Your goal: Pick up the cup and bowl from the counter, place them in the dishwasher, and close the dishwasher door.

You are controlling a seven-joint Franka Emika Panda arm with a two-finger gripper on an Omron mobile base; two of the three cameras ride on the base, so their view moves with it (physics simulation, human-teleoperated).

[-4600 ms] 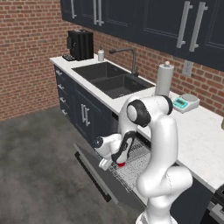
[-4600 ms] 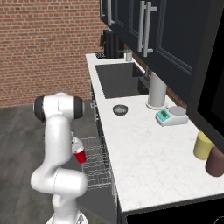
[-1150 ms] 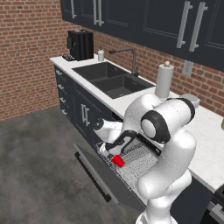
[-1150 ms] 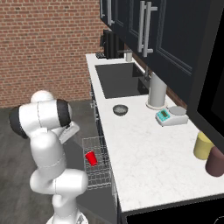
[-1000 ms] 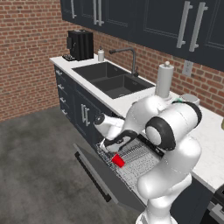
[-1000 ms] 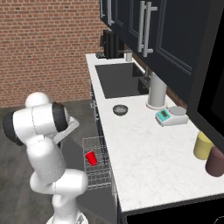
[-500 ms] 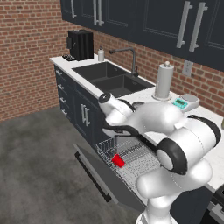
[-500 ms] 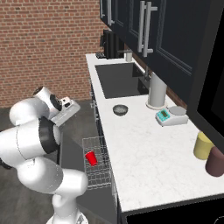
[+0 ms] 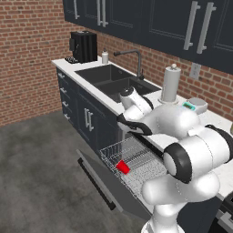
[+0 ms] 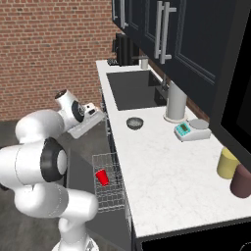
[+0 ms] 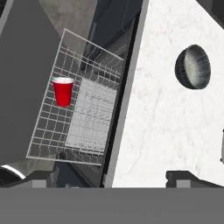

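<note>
While the red cup (image 9: 122, 167) lies on its side in the white wire rack (image 9: 136, 163) of the dishwasher (image 10: 109, 188), the grey metallic bowl (image 10: 135, 123) sits upright on the white counter (image 10: 162, 171), well apart from the cup and close to the counter's front edge. From the hand view, the cup (image 11: 63, 91) rests near one side of the pulled-out rack (image 11: 83, 122), its white rim turned toward the rack's far end, and the bowl (image 11: 193, 67) shows as a dark round shape on the pale veined stone (image 11: 166, 127). The dishwasher door (image 9: 107, 185) hangs open, folded down flat toward the floor below the rack. The gripper (image 11: 109, 176) hovers above the counter's front edge, between the rack and the bowl, with its two dark finger tips (image 11: 183, 177) spread wide apart and nothing between them. In the right base view the arm's hand (image 10: 87, 117) reaches out over the gap beside the counter, just short of the bowl. Farther along the counter stand a tall paper-towel roll (image 10: 175, 104), a small scale (image 10: 192, 130), a yellow jar (image 10: 228, 163) and a maroon jar (image 10: 242, 180). A dark sink (image 9: 113, 79) with a curved tap (image 9: 132, 61) is set into the counter beyond the bowl, and a black coffee machine (image 9: 83, 46) stands at the far end against the brick wall (image 9: 27, 54).
</note>
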